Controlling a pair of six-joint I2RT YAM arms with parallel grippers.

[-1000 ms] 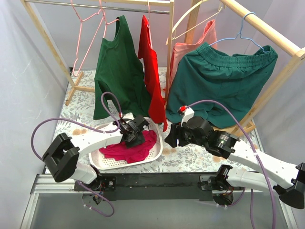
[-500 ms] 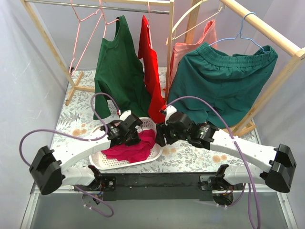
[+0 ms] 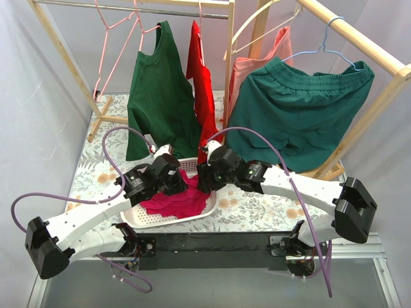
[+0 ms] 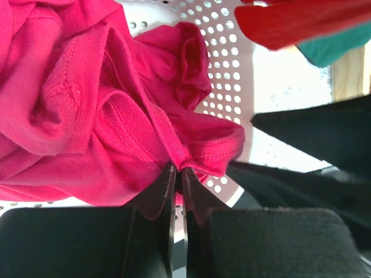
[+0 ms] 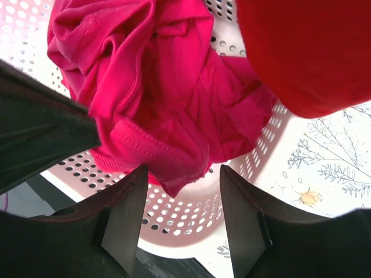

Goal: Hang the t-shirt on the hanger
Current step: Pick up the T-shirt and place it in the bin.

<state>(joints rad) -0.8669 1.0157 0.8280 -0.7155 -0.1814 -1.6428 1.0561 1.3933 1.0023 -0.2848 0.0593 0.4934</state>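
Floral-clothed table [image 3: 96, 170] between wooden racks [image 3: 58, 48] bears a white basket [image 3: 138, 221] at six o'clock, the t-shirt [image 3: 176, 200] crumpled inside. Left gripper [image 4: 177, 172] pinches its hem; right gripper [image 5: 182, 176] stands apart, a fold between its fingers.

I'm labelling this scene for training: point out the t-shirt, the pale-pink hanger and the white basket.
t-shirt [image 3: 176, 203], top view, crumpled middle of the fabric.
pale-pink hanger [image 3: 121, 60], top view, long sloping wire.
white basket [image 3: 146, 219], top view, bare perforated floor.
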